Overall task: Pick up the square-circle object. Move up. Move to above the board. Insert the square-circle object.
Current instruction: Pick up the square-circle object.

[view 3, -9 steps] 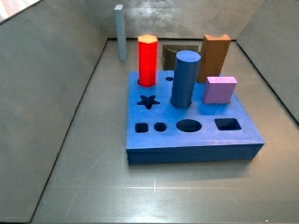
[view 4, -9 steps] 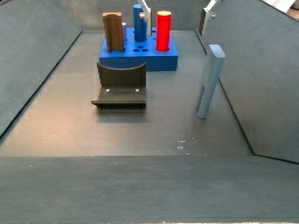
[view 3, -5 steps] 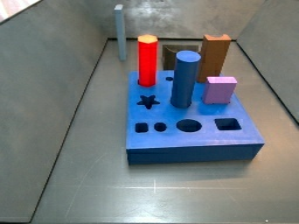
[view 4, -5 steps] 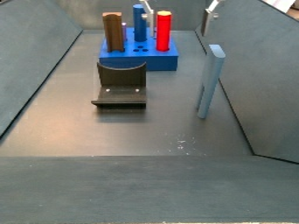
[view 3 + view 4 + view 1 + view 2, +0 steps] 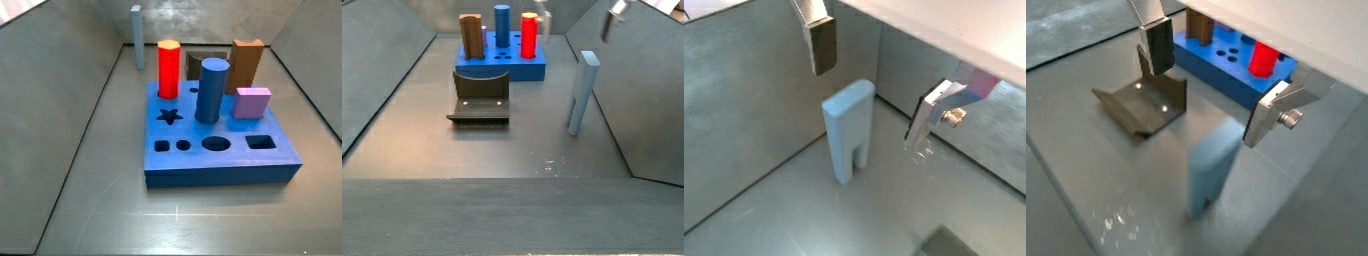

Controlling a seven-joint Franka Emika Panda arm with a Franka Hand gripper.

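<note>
The square-circle object is a slender pale grey-blue peg [image 5: 583,92] standing upright on the floor near a wall, also in a side view at the far back [image 5: 136,35]. My gripper [image 5: 580,10] is open and empty, hanging above the peg. In both wrist views the peg [image 5: 847,130] [image 5: 1211,175] stands below and between the spread fingers, apart from both. The gripper [image 5: 878,80] [image 5: 1213,80] touches nothing. The board [image 5: 221,160] [image 5: 500,70] [image 5: 1227,68] is a thick dark blue block with holes in its top.
In the board stand a red cylinder [image 5: 168,68], a thick blue cylinder [image 5: 211,88], a brown block [image 5: 246,62] and a pink cube [image 5: 254,100]. The fixture [image 5: 478,100] [image 5: 1144,100] stands on the floor beside the board. Grey walls enclose the floor.
In a side view the fingers now show wide apart at the top over the peg; before, they showed just as wide apart, a little to the side. The peg and board have not moved.
</note>
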